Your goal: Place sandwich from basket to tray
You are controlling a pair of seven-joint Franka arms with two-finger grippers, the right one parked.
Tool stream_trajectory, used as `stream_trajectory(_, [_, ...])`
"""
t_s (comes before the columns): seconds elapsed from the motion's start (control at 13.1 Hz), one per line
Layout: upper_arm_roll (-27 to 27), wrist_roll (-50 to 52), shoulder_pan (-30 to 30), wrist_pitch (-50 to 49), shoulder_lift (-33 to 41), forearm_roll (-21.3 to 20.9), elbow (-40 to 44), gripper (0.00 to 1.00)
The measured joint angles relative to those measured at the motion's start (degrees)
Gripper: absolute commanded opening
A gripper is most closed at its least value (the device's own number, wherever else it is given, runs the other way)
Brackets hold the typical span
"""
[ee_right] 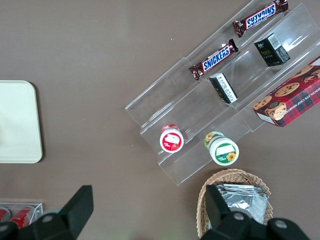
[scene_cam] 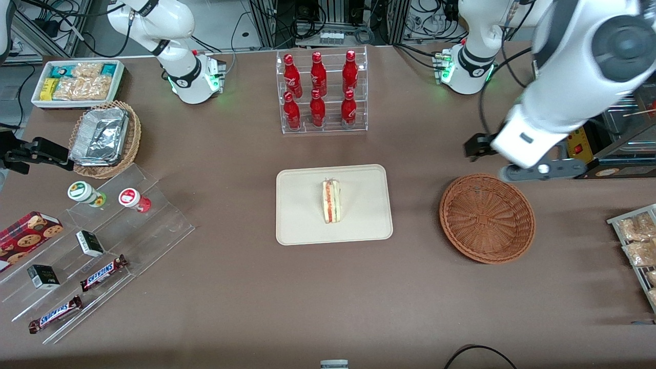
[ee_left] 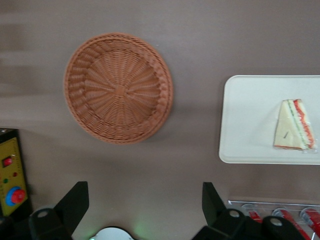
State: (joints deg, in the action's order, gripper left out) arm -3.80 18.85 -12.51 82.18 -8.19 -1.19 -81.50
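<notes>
The sandwich [scene_cam: 331,200], a white bread wedge with red and green filling, lies on the cream tray [scene_cam: 359,225] in the middle of the table. It also shows in the left wrist view [ee_left: 295,125] on the tray [ee_left: 247,120]. The reddish-brown wicker basket [scene_cam: 487,218] [ee_left: 119,87] stands empty beside the tray, toward the working arm's end. My left gripper [scene_cam: 510,158] [ee_left: 144,200] hangs high above the table, farther from the front camera than the basket. Its fingers [ee_left: 75,200] are wide apart and hold nothing.
A clear rack of red bottles [scene_cam: 322,92] stands farther from the front camera than the tray. A yellow control box [ee_left: 12,175] sits near the basket. Snack packets [scene_cam: 638,246] lie at the working arm's end. Acrylic shelves with Snickers bars [scene_cam: 102,271] and a tan basket of foil containers [scene_cam: 105,138] lie toward the parked arm's end.
</notes>
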Motion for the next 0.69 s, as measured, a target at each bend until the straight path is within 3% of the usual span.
stream_trajectory(0.38, [0.1, -12.7, 10.3, -0.1, 6.7, 0.0, -5.5, 1.0])
stream_trajectory(0.69, [1.4, -15.0, 11.3, -0.1, 8.8, 0.0, -7.0, 1.0])
